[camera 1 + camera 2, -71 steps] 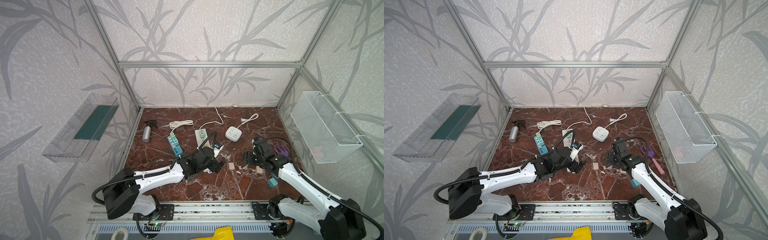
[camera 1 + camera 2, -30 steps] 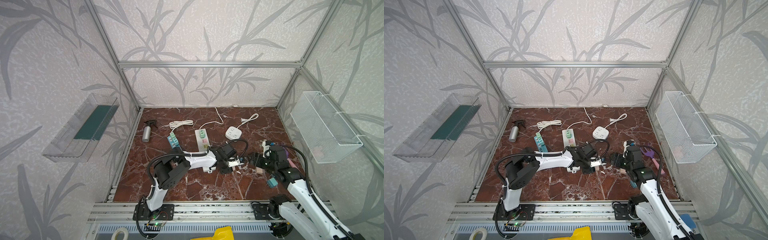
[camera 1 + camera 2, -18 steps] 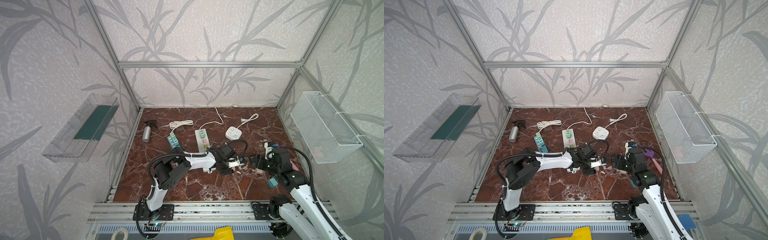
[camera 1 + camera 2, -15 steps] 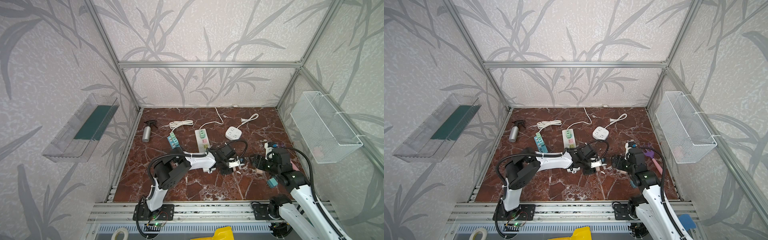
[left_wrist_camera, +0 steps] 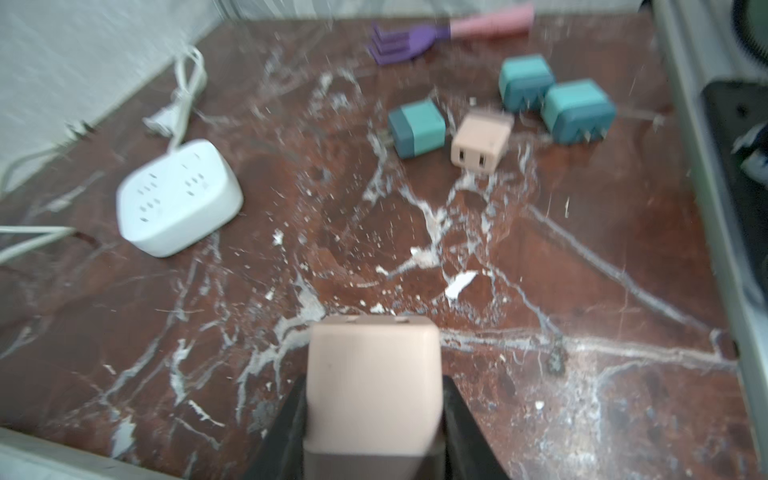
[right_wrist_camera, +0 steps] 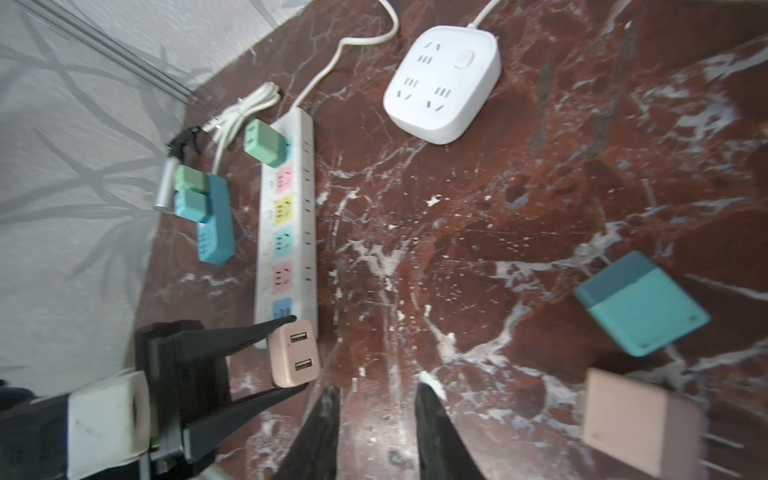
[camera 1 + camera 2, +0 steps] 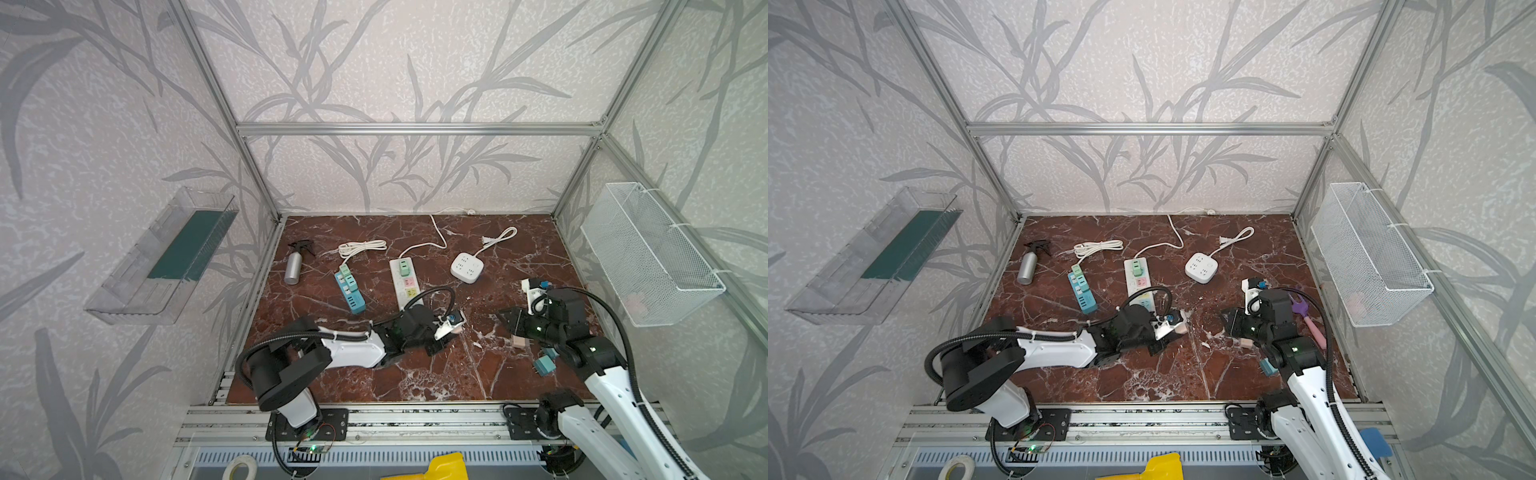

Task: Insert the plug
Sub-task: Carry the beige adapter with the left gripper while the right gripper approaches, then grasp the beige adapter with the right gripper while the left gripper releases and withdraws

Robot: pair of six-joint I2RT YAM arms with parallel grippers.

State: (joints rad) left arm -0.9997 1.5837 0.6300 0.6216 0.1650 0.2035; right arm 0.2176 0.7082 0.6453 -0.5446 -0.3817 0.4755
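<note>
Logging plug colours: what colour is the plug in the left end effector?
Pale pink plug, clearest in the left wrist view.

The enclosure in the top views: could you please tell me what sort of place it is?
Probably a robot test cell: an aluminium frame with wallpapered panels, the left arm and right arm bolted to a rail, and power strips on the marbled tabletop.

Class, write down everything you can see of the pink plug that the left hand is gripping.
The pink plug is a pale pink, rounded block, matte plastic by its look. One face carries two USB ports. The left hand clamps it between two black fingers on opposite sides. It sits close to one end of the white power strip. Its prongs are not visible.
</note>
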